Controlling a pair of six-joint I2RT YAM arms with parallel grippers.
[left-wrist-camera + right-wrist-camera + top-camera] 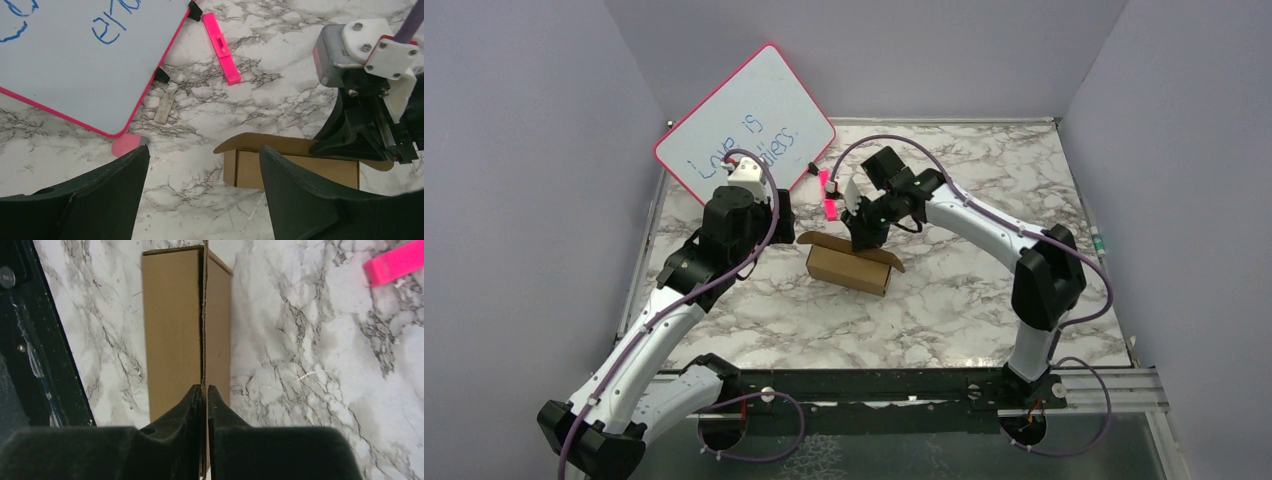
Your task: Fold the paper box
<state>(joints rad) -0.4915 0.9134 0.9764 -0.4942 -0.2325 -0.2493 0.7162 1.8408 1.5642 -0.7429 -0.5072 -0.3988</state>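
The brown paper box (849, 267) stands near the middle of the marble table, its lid flap raised along the back. My right gripper (865, 238) is shut on that flap's edge; in the right wrist view the thin cardboard edge (204, 315) runs straight into the closed fingertips (199, 395). My left gripper (769, 222) hovers left of the box, open and empty. The left wrist view shows the box's left end (250, 167) between and beyond my wide-apart fingers (290, 175), with the right arm above it.
A pink-framed whiteboard (744, 120) with blue writing leans at the back left. A pink marker (828, 196) lies behind the box, also in the left wrist view (221, 47). Grey walls enclose the table; a black rail (874, 385) runs along the near edge.
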